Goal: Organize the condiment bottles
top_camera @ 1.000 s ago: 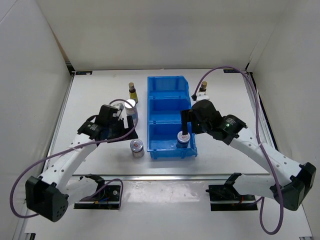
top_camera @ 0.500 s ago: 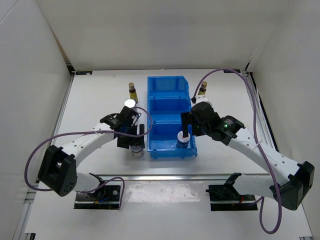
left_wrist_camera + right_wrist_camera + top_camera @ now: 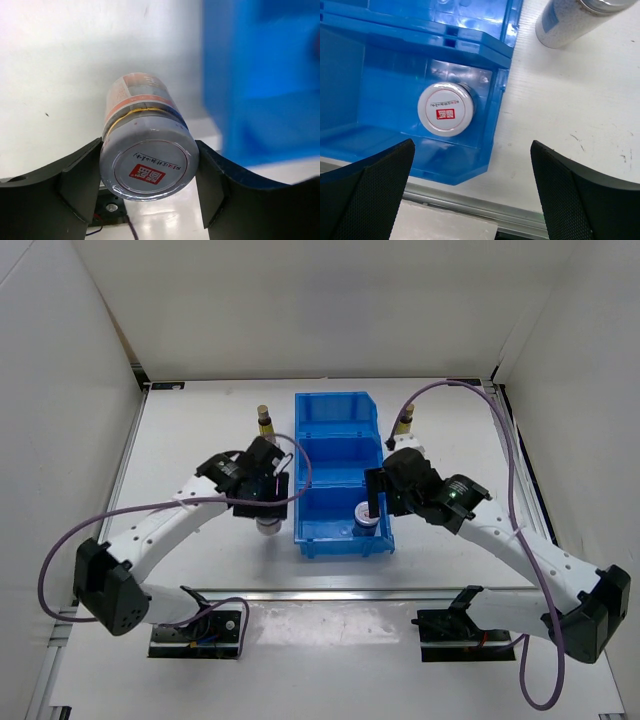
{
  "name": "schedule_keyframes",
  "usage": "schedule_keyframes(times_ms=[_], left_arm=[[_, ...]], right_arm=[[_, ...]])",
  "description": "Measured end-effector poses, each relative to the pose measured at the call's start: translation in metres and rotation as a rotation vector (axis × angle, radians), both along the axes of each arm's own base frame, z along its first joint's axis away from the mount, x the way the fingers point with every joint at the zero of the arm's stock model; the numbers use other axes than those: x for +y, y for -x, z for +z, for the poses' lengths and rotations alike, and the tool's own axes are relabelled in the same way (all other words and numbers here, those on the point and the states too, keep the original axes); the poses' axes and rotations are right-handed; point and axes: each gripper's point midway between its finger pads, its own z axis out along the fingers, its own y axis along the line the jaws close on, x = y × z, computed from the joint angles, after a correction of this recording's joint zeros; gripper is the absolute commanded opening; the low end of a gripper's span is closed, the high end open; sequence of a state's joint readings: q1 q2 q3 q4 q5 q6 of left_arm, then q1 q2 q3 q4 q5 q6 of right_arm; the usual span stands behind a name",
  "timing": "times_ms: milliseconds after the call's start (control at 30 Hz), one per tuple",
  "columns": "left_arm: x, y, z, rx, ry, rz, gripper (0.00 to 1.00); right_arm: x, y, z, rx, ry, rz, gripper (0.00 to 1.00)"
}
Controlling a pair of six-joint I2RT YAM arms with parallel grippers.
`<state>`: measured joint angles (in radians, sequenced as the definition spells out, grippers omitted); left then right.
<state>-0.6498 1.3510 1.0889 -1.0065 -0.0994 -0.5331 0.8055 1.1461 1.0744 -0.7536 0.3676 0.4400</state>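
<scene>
My left gripper [image 3: 266, 508] is shut on a short silver-lidded jar [image 3: 268, 527] just left of the blue bin's [image 3: 335, 400] near compartment. In the left wrist view the jar [image 3: 148, 167] sits between both fingers of the gripper [image 3: 149, 146]. My right gripper [image 3: 372, 495] is open above a second short jar [image 3: 367, 515] standing in the near compartment. In the right wrist view that jar [image 3: 446, 109] lies ahead of the wide-open gripper [image 3: 472, 150]. A white cylinder [image 3: 570, 17] stands right of the bin. Dark bottles stand at the left [image 3: 264, 420] and right [image 3: 403, 421] of the bin.
The bin's middle and far compartments show nothing inside. The bin wall [image 3: 265, 75] is close to the right of my left gripper. White walls enclose the table. A metal rail [image 3: 330, 592] runs along the near edge.
My left gripper swung right and down onto the short jar beside the bin and closed on it. My right gripper stayed open above the near compartment, shifting slightly.
</scene>
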Motion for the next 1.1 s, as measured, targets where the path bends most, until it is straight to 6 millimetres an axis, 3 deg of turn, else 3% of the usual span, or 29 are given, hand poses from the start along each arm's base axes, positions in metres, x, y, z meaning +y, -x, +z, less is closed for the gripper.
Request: schedule_keyframes(times_ms=[200,267,333,367,433,567,733,967,1100], left_arm=[[-0.035,-0.032,0.118,-0.291,0.154,-0.019,0.22],[-0.049,-0.036,0.142,-0.351,0.197,-0.045,0.22],[-0.062,-0.042,0.15,-0.367,0.209,-0.074,0.21],[-0.069,-0.045,0.149,-0.365,0.211,-0.092,0.21],[-0.084,-0.056,0.13,-0.317,0.176,-0.124,0.21],[-0.112,-0.07,0.067,-0.169,0.103,-0.202,0.21],[-0.125,-0.068,0.057,-0.128,0.113,-0.297,0.28],[-0.136,-0.063,0.023,-0.032,0.101,-0.386,0.27],[-0.138,-0.06,0.014,-0.009,0.101,-0.4,0.29]], right_arm=[[-0.019,0.004,0.006,-0.05,-0.021,-0.083,1.0],[-0.025,0.006,0.012,-0.077,-0.041,-0.108,1.0],[-0.03,0.006,0.02,-0.106,-0.064,-0.131,1.0],[-0.031,0.006,0.023,-0.116,-0.07,-0.138,1.0],[-0.034,0.005,0.024,-0.123,-0.068,-0.151,1.0],[-0.038,0.006,0.02,-0.119,-0.05,-0.166,1.0],[-0.045,0.009,0.016,-0.109,-0.027,-0.182,1.0],[-0.052,0.009,0.017,-0.117,-0.01,-0.201,1.0],[-0.054,0.009,0.017,-0.123,-0.008,-0.207,1.0]])
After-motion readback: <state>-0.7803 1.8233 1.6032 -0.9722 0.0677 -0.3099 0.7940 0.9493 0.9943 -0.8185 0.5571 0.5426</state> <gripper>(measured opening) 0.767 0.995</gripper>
